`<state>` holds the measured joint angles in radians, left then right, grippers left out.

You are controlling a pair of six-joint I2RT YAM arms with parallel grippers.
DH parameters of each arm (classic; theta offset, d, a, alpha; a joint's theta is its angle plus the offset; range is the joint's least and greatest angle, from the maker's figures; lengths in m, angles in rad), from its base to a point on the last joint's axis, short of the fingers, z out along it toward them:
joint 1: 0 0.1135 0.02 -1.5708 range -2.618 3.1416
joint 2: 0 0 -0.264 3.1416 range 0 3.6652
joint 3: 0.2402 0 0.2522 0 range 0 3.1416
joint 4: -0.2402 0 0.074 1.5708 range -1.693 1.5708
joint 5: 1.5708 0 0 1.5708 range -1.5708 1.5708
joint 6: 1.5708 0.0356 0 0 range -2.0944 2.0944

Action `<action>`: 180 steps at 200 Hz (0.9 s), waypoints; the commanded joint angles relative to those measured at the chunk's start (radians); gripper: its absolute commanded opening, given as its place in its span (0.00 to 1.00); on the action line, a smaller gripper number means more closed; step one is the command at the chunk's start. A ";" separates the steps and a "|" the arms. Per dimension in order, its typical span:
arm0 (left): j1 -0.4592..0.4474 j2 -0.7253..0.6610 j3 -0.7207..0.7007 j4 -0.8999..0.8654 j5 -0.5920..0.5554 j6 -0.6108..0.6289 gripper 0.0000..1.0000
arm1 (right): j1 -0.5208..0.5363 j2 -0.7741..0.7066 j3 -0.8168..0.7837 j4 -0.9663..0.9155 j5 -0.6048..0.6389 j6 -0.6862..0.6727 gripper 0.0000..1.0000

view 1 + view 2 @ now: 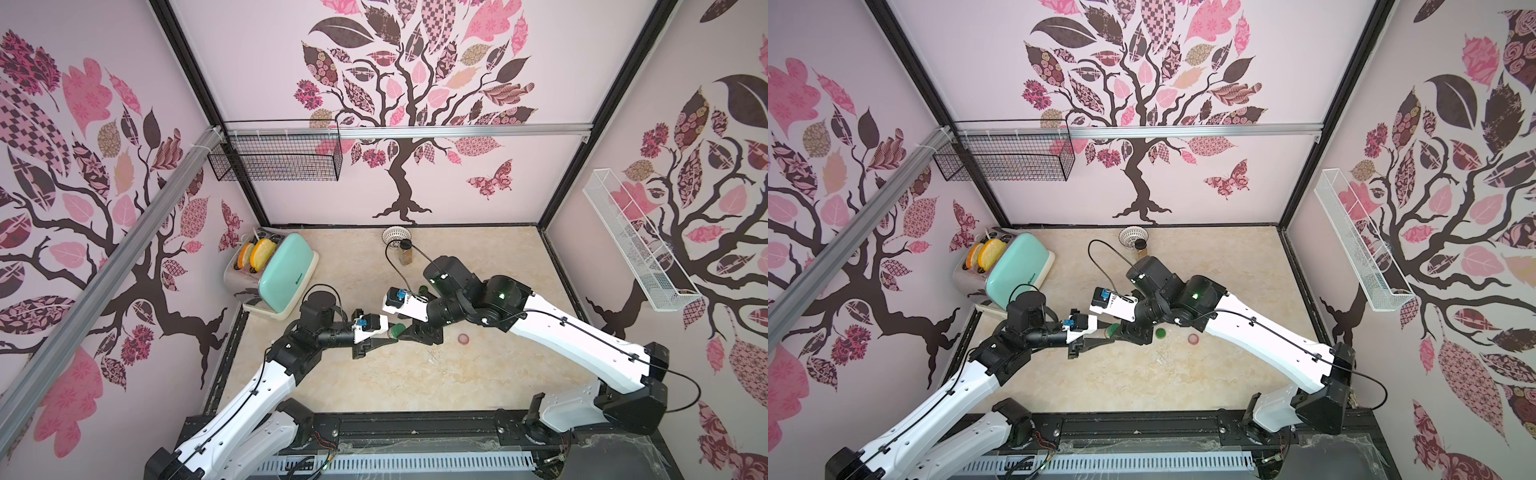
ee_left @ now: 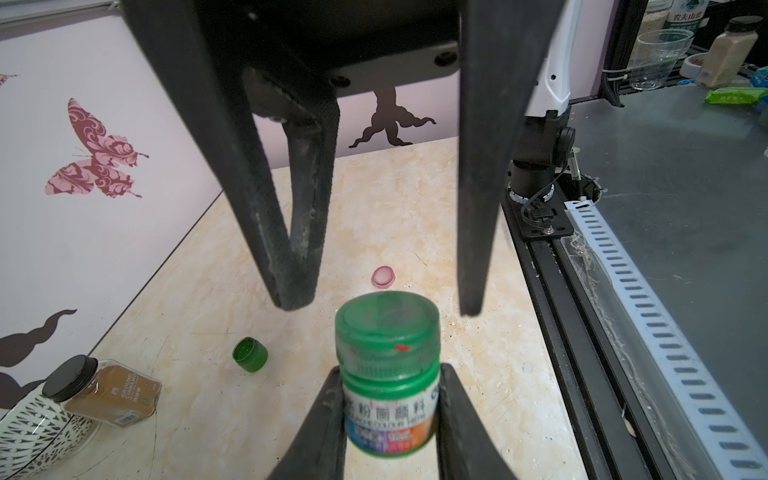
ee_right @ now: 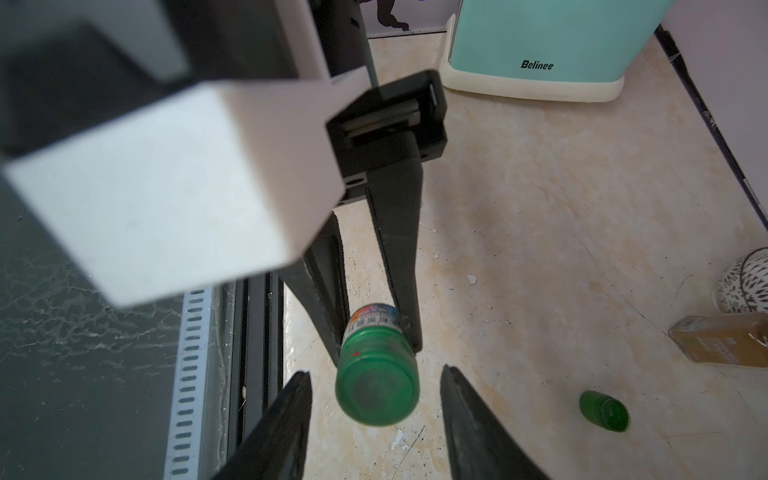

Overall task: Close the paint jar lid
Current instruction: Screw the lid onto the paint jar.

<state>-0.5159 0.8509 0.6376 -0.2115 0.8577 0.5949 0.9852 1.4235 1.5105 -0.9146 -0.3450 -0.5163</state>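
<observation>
Mid-capping: the left gripper [image 2: 390, 376] pinches the paint jar [image 2: 388, 419] above the worktop [image 2: 415, 199], green lid [image 2: 388, 328] sitting on it, while the right gripper [image 3: 375, 374] holds its fingers [image 3: 457, 399] part-open either side of the lid, untouching; next, probably squeeze and twist tight.

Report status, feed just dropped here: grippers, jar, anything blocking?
Left gripper shut on jar. Right gripper open, astride lid, not touching. Lid sits on jar. Nothing in the way.

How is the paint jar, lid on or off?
On. A green lid sits atop the paint jar; whether it's tight, cannot tell.
</observation>
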 commanded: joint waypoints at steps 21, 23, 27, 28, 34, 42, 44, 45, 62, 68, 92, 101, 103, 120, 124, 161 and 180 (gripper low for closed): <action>-0.002 -0.012 0.011 -0.001 0.015 0.004 0.21 | 0.006 0.013 0.031 -0.022 -0.020 0.007 0.48; -0.001 -0.012 0.010 0.000 0.015 0.005 0.21 | 0.006 0.014 0.031 -0.022 -0.020 0.007 0.47; -0.002 -0.012 0.010 -0.002 0.015 0.005 0.21 | 0.006 0.014 0.028 -0.023 -0.019 0.007 0.46; -0.002 -0.012 0.011 -0.002 0.014 0.004 0.21 | 0.006 0.013 0.028 -0.023 -0.019 0.007 0.46; -0.001 -0.012 0.011 -0.002 0.015 0.004 0.21 | 0.008 0.014 0.026 -0.023 -0.017 0.009 0.45; -0.001 -0.012 0.011 -0.001 0.015 0.005 0.21 | 0.007 0.015 0.023 -0.023 -0.016 0.009 0.41; -0.002 -0.013 0.011 -0.002 0.015 0.004 0.21 | 0.007 0.015 0.022 -0.023 -0.016 0.008 0.40; -0.001 -0.012 0.011 -0.002 0.015 0.005 0.21 | 0.006 0.016 0.022 -0.023 -0.015 0.008 0.40; -0.002 -0.013 0.010 -0.002 0.013 0.006 0.21 | 0.006 0.017 0.019 -0.024 -0.004 0.007 0.39; -0.001 -0.013 0.009 -0.001 0.011 0.005 0.21 | 0.006 0.020 0.019 -0.027 0.000 0.007 0.39; -0.002 -0.013 0.010 -0.002 0.010 0.008 0.21 | 0.007 0.021 0.014 -0.026 0.001 0.013 0.39; -0.002 -0.013 0.010 -0.002 0.009 0.009 0.21 | 0.006 0.022 0.009 -0.023 0.007 0.012 0.39; -0.002 -0.013 0.011 -0.002 0.008 0.009 0.21 | 0.007 0.020 0.008 -0.022 0.009 0.012 0.39; -0.002 -0.015 0.010 -0.001 0.004 0.009 0.21 | 0.007 0.019 0.002 -0.017 0.017 0.013 0.39; -0.001 -0.015 0.010 -0.002 0.005 0.008 0.21 | 0.007 0.018 0.004 -0.014 0.017 0.016 0.39; -0.001 -0.018 0.008 -0.001 0.005 0.007 0.21 | 0.006 -0.006 -0.005 0.006 0.038 0.026 0.46; -0.001 -0.017 0.010 0.000 0.008 0.008 0.21 | 0.006 -0.022 -0.016 0.003 0.052 0.029 0.51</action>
<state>-0.5159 0.8455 0.6376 -0.2127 0.8555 0.5991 0.9855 1.4361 1.5024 -0.9157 -0.3214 -0.4999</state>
